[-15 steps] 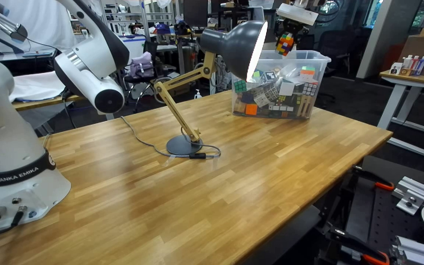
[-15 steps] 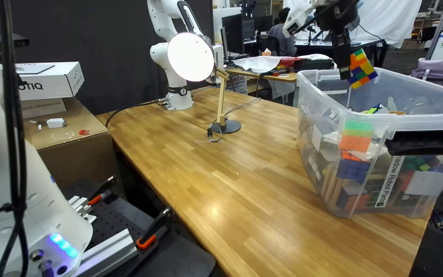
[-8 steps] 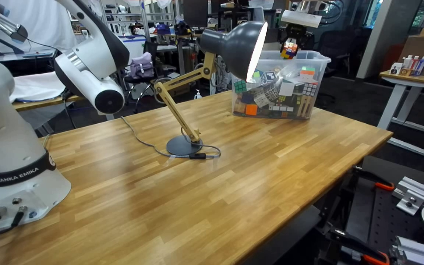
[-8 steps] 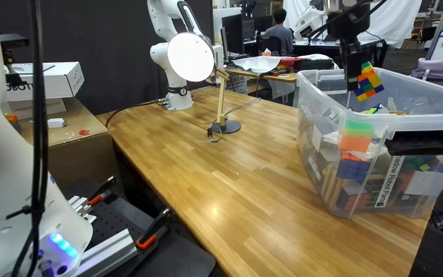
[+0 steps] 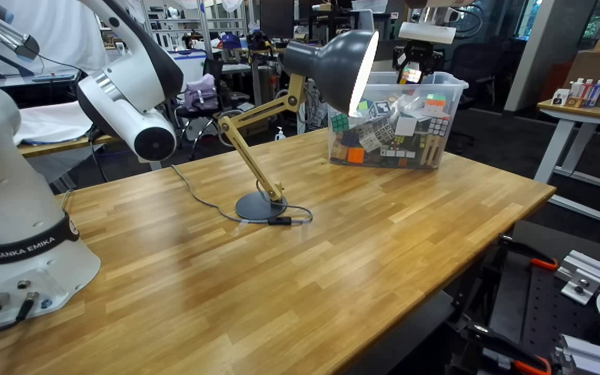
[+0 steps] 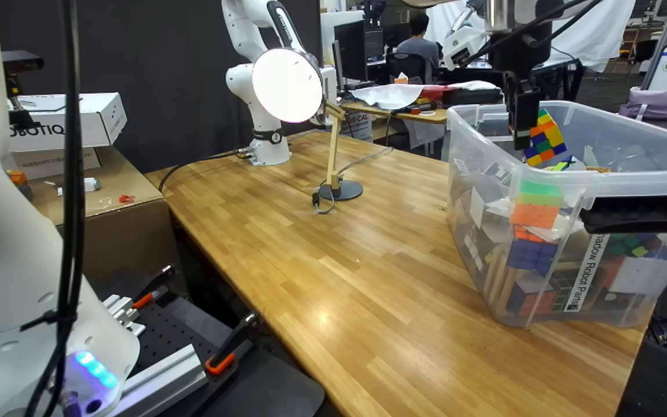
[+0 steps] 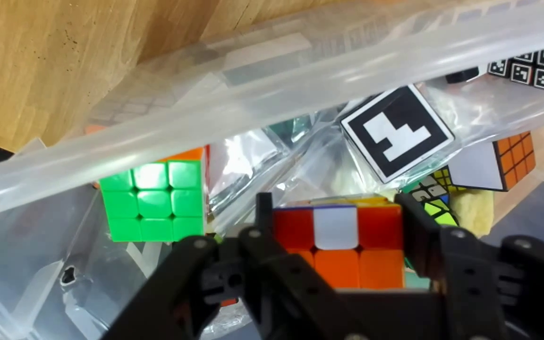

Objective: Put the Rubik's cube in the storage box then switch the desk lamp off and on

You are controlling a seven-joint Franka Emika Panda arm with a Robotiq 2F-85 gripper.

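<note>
In an exterior view, a wooden surface (image 5: pixel 321 271) spreads at six o'clock, a white drape (image 5: pixel 81 41) hangs at ten, metal shelving (image 5: pixel 205 31) stands at eleven, and a grey pillar (image 5: pixel 545 57) rises from dark floor (image 5: pixel 492 125) at two, beside a bright window strip (image 5: pixel 529 21).

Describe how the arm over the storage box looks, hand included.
The arm is white, smooth and rounded, with bundled black cables and blue lights on its base. Near the hand are a silver ring and a white block. The hand is black, with slim, jointed fingers.
</note>
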